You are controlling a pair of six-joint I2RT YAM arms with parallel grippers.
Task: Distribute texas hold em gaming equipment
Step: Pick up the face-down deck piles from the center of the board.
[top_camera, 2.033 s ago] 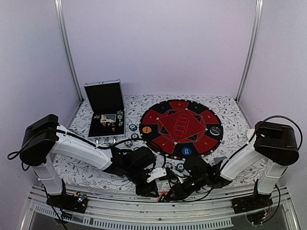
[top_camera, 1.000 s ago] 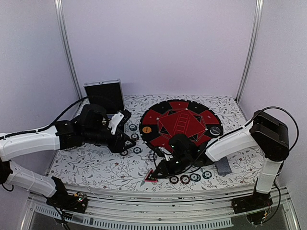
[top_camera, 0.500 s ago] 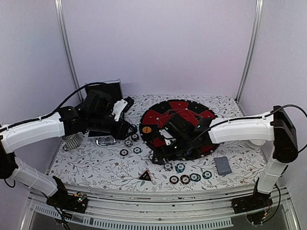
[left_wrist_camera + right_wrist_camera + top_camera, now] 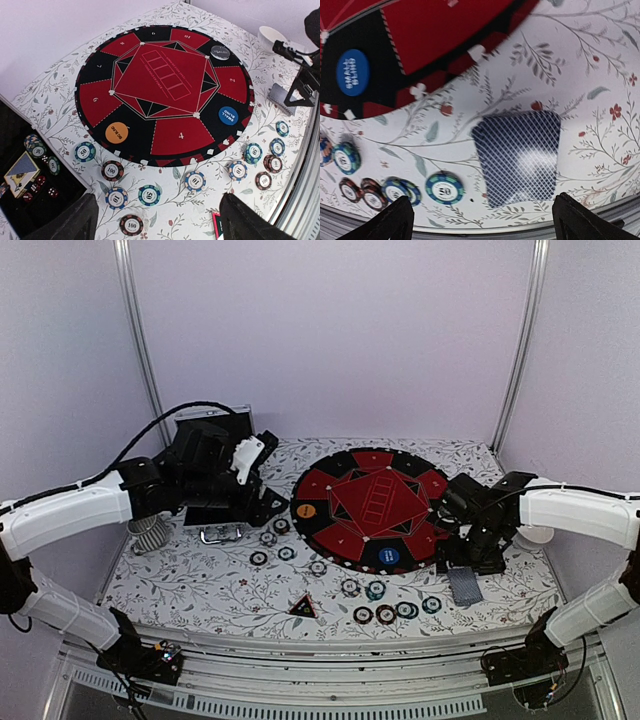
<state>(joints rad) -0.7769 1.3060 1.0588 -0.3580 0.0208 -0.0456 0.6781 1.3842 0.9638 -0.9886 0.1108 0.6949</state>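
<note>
left hand point(image 4: 157, 202) spread wide, grasping nothing, hovering over floral table point(image 4: 60, 85) beside open case point(image 4: 20, 145); dice, cards inside case. beneath hand: striped-edge chips point(image 4: 149, 194), teal, red, brown, lying flat, scattered along near rim of mat point(image 4: 170, 135). right hand point(image 4: 482, 210) also released, fingers wide, over grey-blue card deck point(image 4: 517, 157) lying flat on table just off mat. orange button point(image 4: 118, 133), blue button point(image 4: 352, 71), black button point(image 4: 220, 51) on mat's outer ring. red-black triangle point(image 4: 303, 607) alone near front edge.

Overhead, right wrist downward, left tilted forward, seemingly sharing mat point(image 4: 375, 502)
</note>
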